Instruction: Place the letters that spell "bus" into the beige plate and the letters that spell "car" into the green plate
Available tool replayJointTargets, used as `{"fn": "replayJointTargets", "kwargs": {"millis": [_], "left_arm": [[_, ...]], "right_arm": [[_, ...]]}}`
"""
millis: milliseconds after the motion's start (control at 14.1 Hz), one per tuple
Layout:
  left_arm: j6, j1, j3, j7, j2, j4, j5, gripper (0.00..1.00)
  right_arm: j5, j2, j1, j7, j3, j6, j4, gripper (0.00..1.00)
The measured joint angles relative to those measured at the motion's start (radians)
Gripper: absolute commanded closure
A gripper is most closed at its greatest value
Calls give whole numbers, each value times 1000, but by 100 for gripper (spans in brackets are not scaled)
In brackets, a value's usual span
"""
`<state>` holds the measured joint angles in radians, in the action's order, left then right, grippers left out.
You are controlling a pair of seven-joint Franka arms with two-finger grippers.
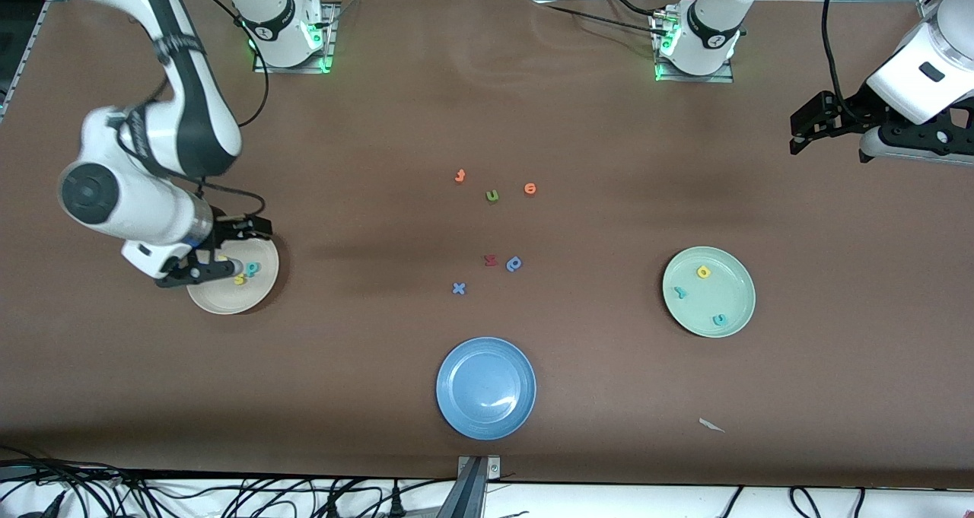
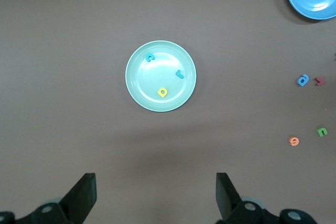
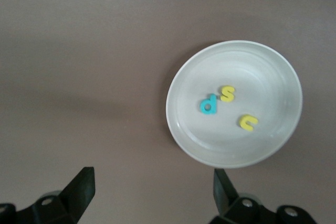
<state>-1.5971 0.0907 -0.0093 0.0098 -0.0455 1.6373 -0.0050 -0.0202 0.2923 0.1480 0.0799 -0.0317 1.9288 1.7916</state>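
Plates sit at three spots in the front view. The beige plate [image 1: 242,299] lies at middle left of the frame, toward the right arm's end of the table, and the right wrist view shows the teal b [image 3: 208,104], the yellow s [image 3: 228,93] and the yellow u [image 3: 247,123] inside it, the b and s touching, the u a little apart. The right gripper [image 1: 215,252] hangs over that plate's upper-left edge with its fingers spread and nothing between them.

The green plate [image 1: 736,311] lies at middle right, toward the left arm's end. In it are the yellow a [image 1: 704,272], the teal r [image 1: 680,293] and the teal c [image 1: 719,320], all apart from each other. The left gripper [image 1: 808,125] waits in the air at the frame's upper right, over bare table [image 1: 380,107], fingers spread wide and holding nothing.

The blue plate [image 1: 486,388] sits at lower centre. Loose letters lie on the table in mid-frame: an orange letter [image 1: 459,176], a green u [image 1: 492,195], an orange o [image 1: 530,189], a dark red letter [image 1: 491,260], a blue p-shaped letter [image 1: 514,264] just beside it, and a blue x [image 1: 458,289]. A small white scrap [image 1: 711,425] lies at lower right.
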Motion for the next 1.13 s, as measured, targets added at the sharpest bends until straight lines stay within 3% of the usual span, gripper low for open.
{"fn": "replayJointTargets", "kwargs": {"millis": [566,849,1132], "left_arm": [[1,0,-4,0,0,-1,0,0],[1,0,-4,0,1,-2,0,0],[1,0,-4,0,1,-2,0,0]], "right_arm": [[25,-255,-56,1,-6,-250,-50,0],[27,-289,-72,1,-3,-399,-184,0],[28,-305,-79,-1,-3,-401,-233,0]]}}
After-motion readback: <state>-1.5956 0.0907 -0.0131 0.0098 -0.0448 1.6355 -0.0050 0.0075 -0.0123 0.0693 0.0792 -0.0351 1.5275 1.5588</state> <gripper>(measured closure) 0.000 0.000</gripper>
